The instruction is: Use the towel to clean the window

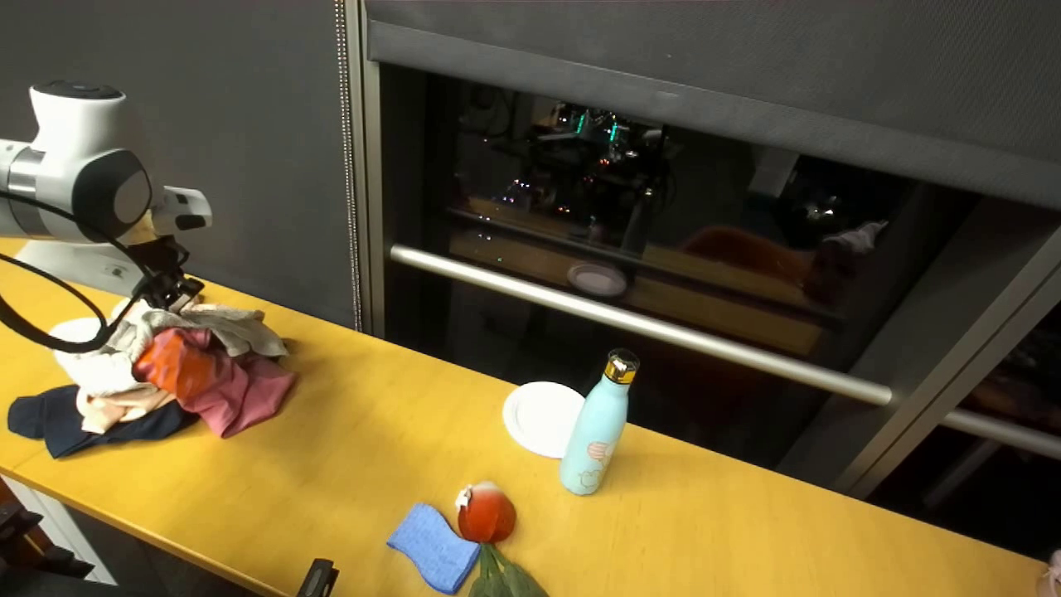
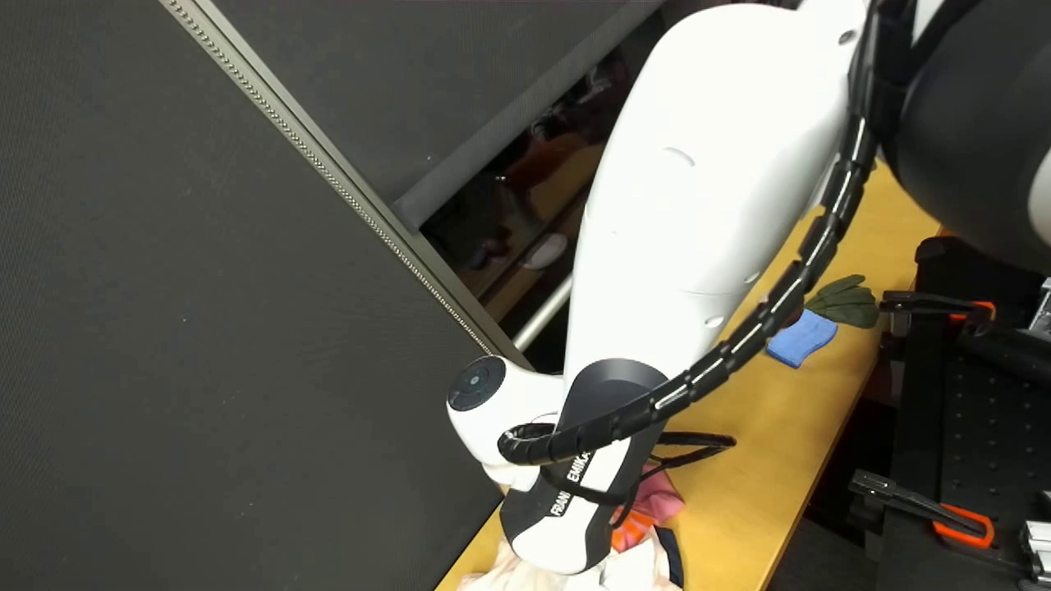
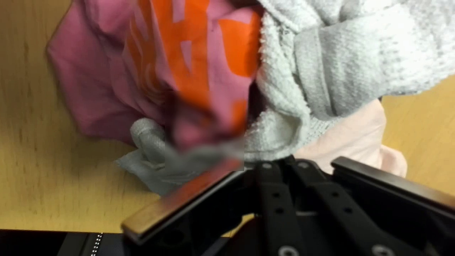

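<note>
The grey towel (image 1: pixel 240 329) lies on a heap of clothes at the table's far left in an exterior view. In the wrist view the towel (image 3: pixel 341 64) is light grey terry cloth, bunched beside a pink garment with orange print. My gripper (image 1: pixel 178 295) points down into the heap's back side. In the wrist view my gripper's finger links (image 3: pixel 286 163) are drawn close together, with towel cloth at their ends; the very tips are hidden. The window (image 1: pixel 713 199) is dark, reflective glass under a half-lowered blind. In an exterior view my arm covers much of the window (image 2: pixel 525 197).
A silver bar (image 1: pixel 638 319) crosses the window's front. A light blue bottle (image 1: pixel 595 435) and white plate (image 1: pixel 539 419) stand near it. A blue sponge (image 1: pixel 435 547), a red round object (image 1: pixel 486 514) and green leaves (image 1: pixel 506 576) lie at the front. A grey blind (image 1: pixel 746 75) hangs above.
</note>
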`<state>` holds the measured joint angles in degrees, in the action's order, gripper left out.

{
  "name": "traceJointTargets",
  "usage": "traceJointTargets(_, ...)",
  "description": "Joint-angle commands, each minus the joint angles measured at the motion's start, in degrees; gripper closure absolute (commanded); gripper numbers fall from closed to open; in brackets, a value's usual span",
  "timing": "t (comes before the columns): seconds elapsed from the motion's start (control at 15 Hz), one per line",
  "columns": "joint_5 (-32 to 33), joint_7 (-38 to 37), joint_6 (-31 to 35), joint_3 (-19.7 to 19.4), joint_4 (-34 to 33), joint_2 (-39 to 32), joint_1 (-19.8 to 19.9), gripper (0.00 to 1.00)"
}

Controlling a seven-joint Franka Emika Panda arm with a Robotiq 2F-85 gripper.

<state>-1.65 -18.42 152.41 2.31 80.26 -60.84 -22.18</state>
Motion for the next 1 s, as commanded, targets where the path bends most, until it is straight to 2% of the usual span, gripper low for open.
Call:
traceJointTargets(0.0,-0.94,0.44,0.11,1.84,4.05,5.13,0.50,1.00)
traceJointTargets(0.6,-0.96,0.49,-0.29,3.07,14.25,21.45,1.05,1.00)
traceJointTargets(0.93,0.44,-1.51,-2.32,1.13,24.08,34.86,1.10,1.00)
